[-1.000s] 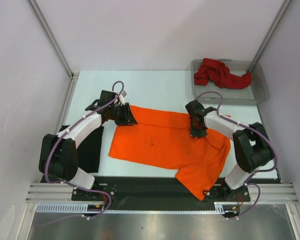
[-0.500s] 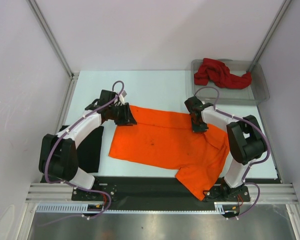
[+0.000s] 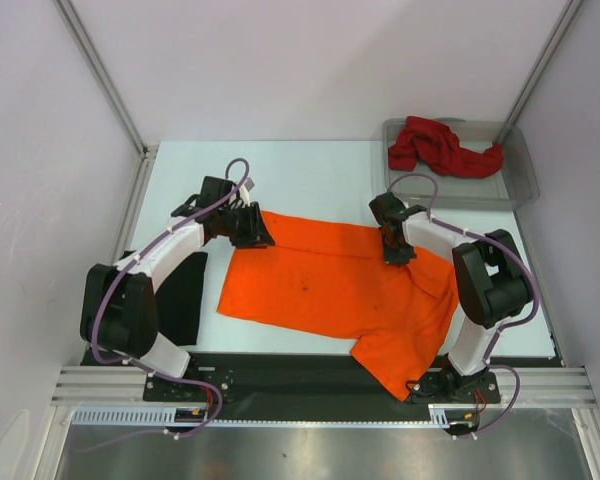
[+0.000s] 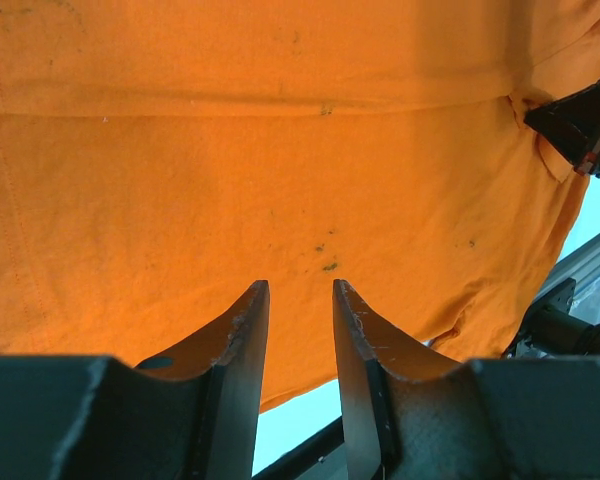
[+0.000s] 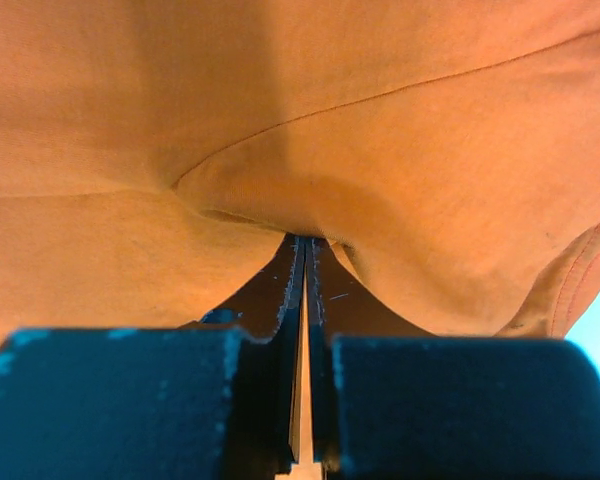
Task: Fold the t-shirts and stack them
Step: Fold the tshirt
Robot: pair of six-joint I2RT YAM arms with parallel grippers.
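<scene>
The bright orange t-shirt [image 3: 330, 290] lies spread across the middle of the table, one sleeve hanging toward the near right edge. My left gripper [image 3: 252, 228] is at the shirt's far left corner. In the left wrist view its jaws [image 4: 300, 290] stand apart with no cloth between them, above the orange t-shirt [image 4: 280, 160]. My right gripper [image 3: 398, 248] is at the shirt's far right shoulder, shut on a pinched fold of orange cloth [image 5: 305, 240]. The dark red t-shirt [image 3: 440, 147] lies crumpled in the tray. The black t-shirt [image 3: 180, 295] lies at the left, partly under my left arm.
The clear grey plastic tray [image 3: 520, 185] stands at the far right corner. White walls and metal frame posts enclose the table on three sides. A black strip and a metal rail [image 3: 320, 385] run along the near edge. The right gripper shows in the left wrist view [image 4: 580, 130].
My right gripper has shifted slightly toward the far side along the shirt's shoulder, and its arm has swung in. My left gripper has barely moved. The shirt lies much the same.
</scene>
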